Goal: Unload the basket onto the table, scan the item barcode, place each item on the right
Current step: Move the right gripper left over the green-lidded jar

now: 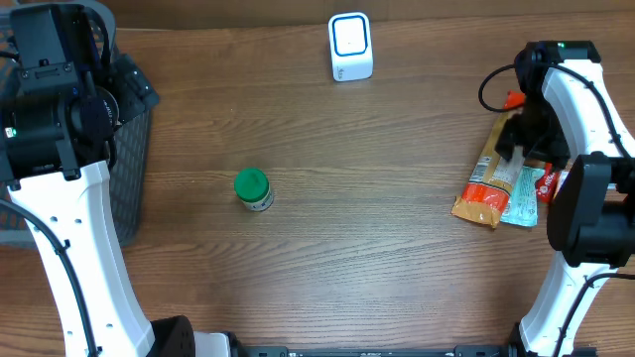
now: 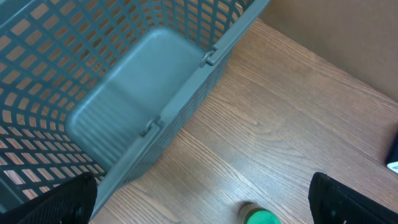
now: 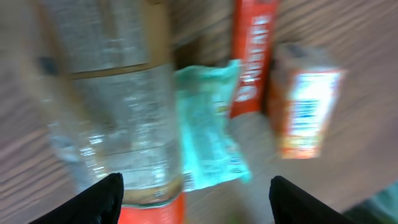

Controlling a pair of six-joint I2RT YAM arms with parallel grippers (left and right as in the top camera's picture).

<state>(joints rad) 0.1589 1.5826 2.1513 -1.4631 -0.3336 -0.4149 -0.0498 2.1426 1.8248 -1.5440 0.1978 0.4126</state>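
Spread wide and gripping nothing, the black fingers of the right gripper (image 3: 196, 190) hang over a clear-fronted snack packet (image 3: 112, 112). A teal packet (image 3: 208, 137), red stick pack (image 3: 254, 56) and small orange carton (image 3: 305, 112) lie beside it at the table's right side. Well apart, the white scanner (image 1: 350, 47) stands at the far edge. The left gripper (image 2: 205, 196) gapes empty beside the grey basket (image 2: 124, 106), a green-lidded jar (image 1: 252, 188) nearby.

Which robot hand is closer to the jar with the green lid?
Left. The left gripper hangs by the basket, near the jar; the right gripper is far across, over the snack packets.
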